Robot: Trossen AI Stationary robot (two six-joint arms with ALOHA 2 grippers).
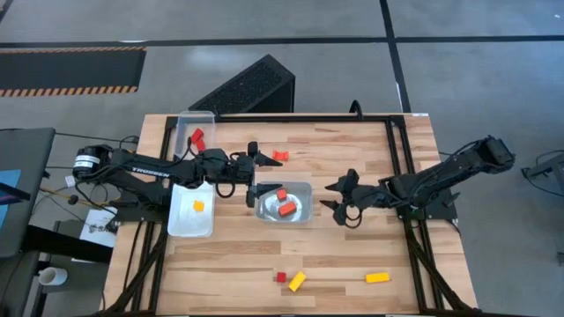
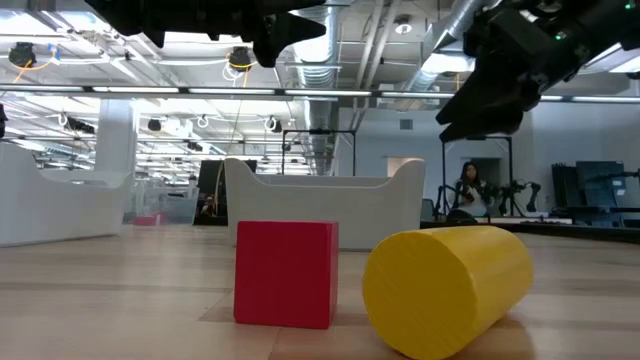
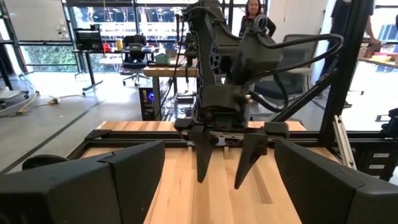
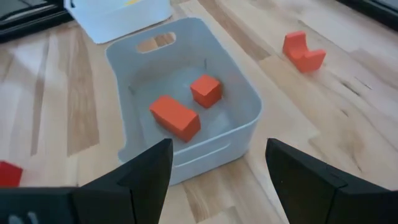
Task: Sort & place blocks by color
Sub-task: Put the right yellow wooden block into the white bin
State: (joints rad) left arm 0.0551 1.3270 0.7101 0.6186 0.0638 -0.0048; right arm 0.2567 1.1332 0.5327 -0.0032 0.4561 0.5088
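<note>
High view: left gripper (image 1: 261,158) released, empty, over table centre near orange notched block (image 1: 279,156); right gripper (image 1: 333,196) spread, empty, just beside middle tray (image 1: 304,188) w/ two orange blocks (image 1: 284,204). Mid-sort, between picks; next prob. needs descent onto a loose piece. Low view: red cube (image 2: 286,272), yellow cylinder (image 2: 447,288) loose at near edge. Right wrist view: tray blocks are small, solid, matte.

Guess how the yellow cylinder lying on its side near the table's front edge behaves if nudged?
The yellow cylinder lies on its curved side on the bare wood, so a sideways nudge would probably roll it, perhaps into the red cube beside it. It looks solid and rigid, so unlikely to deform in a grip. Its smooth round surface may slip unless pinched across the flat ends.
</note>
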